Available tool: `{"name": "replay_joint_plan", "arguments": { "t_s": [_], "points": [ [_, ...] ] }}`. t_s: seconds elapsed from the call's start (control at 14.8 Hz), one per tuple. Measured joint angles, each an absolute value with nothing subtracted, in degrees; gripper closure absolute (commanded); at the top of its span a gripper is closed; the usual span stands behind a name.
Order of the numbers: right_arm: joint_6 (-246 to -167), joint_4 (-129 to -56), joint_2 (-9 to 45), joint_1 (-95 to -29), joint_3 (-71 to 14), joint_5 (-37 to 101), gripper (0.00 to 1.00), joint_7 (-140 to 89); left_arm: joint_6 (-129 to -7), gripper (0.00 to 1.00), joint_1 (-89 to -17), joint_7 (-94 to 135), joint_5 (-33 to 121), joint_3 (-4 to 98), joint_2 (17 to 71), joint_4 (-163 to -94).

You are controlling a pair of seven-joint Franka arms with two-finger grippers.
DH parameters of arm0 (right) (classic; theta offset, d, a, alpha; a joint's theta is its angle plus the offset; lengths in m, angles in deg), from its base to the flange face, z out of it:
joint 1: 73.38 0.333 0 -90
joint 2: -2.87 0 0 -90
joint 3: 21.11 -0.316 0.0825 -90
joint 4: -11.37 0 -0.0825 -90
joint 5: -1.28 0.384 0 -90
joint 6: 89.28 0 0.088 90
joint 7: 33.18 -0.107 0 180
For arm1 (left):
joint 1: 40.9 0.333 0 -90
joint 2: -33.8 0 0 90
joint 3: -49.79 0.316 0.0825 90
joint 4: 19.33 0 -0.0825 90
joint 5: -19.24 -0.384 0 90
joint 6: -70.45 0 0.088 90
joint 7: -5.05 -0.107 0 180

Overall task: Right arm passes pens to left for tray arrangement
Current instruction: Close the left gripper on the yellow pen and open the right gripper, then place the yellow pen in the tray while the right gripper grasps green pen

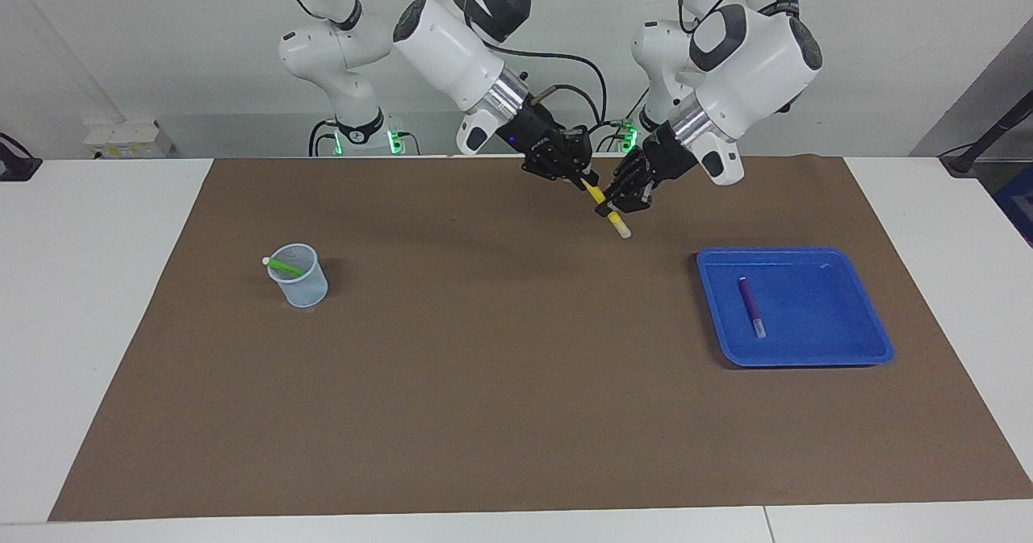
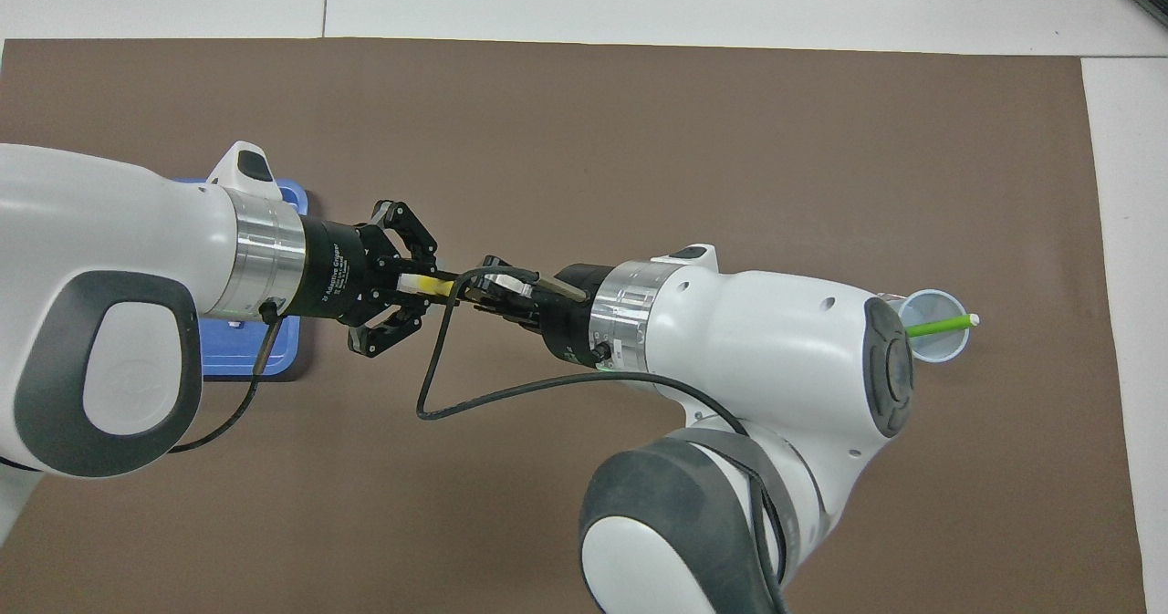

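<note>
The yellow pen [image 1: 620,224] hangs slanted in the air over the brown mat, held at both ends. My right gripper [image 1: 587,181] is shut on its upper end. My left gripper [image 1: 613,206] is shut on it lower down, with the pale tip sticking out below. From overhead the yellow pen [image 2: 440,287] bridges the left gripper [image 2: 422,284] and the right gripper [image 2: 467,292]. A purple pen [image 1: 750,305] lies in the blue tray [image 1: 795,251] toward the left arm's end. The green pen [image 1: 284,267] leans in a pale mesh cup [image 1: 300,285].
The mesh cup [image 2: 935,340] with the green pen [image 2: 940,325] stands toward the right arm's end of the brown mat [image 1: 500,365]. The left arm covers most of the tray [image 2: 246,372] from above. White table borders the mat on three sides.
</note>
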State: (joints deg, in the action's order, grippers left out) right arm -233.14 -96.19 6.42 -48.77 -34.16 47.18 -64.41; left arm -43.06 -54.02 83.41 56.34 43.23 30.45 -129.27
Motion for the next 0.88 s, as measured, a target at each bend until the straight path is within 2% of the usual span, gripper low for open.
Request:
{"name": "replay_joint_plan", "arguments": {
  "t_s": [0.14, 0.2, 0.27, 0.34, 0.41, 0.68, 0.88],
  "points": [
    [-233.14, -96.17, 6.42, -48.77, -34.17, 47.18, 1.00, -64.41, -43.06, 1.00, -54.01, 83.29, 56.32, 43.24, 30.42, -129.28],
    [-233.14, -96.17, 6.42, -48.77, -34.18, 47.18, 0.97, -64.41, -43.06, 1.00, -54.01, 83.14, 56.31, 43.25, 30.41, -129.29],
    [-233.13, -96.17, 6.42, -48.77, -34.19, 47.18, 0.58, -64.41, -43.06, 1.00, -54.01, 82.98, 56.31, 43.25, 30.40, -129.29],
    [-233.10, -96.16, 6.42, -48.77, -34.19, 47.18, 0.07, -64.42, -43.06, 1.00, -54.01, 82.89, 56.31, 43.25, 30.40, -129.29],
    [-232.99, -96.17, 6.42, -48.79, -34.19, 47.18, 0.00, -64.43, -43.06, 1.00, -54.01, 82.82, 56.31, 43.27, 30.39, -129.29],
    [-231.46, -96.10, 6.37, -49.60, -34.09, 47.13, 0.00, -64.43, -43.07, 1.00, -53.50, 80.66, 56.28, 43.50, 30.25, -129.29],
    [-224.46, -95.65, 5.95, -53.33, -33.99, 42.88, 0.00, -63.25, -40.43, 1.00, -52.45, 69.13, 52.95, 43.62, 30.21, -129.36]
  ]
}}
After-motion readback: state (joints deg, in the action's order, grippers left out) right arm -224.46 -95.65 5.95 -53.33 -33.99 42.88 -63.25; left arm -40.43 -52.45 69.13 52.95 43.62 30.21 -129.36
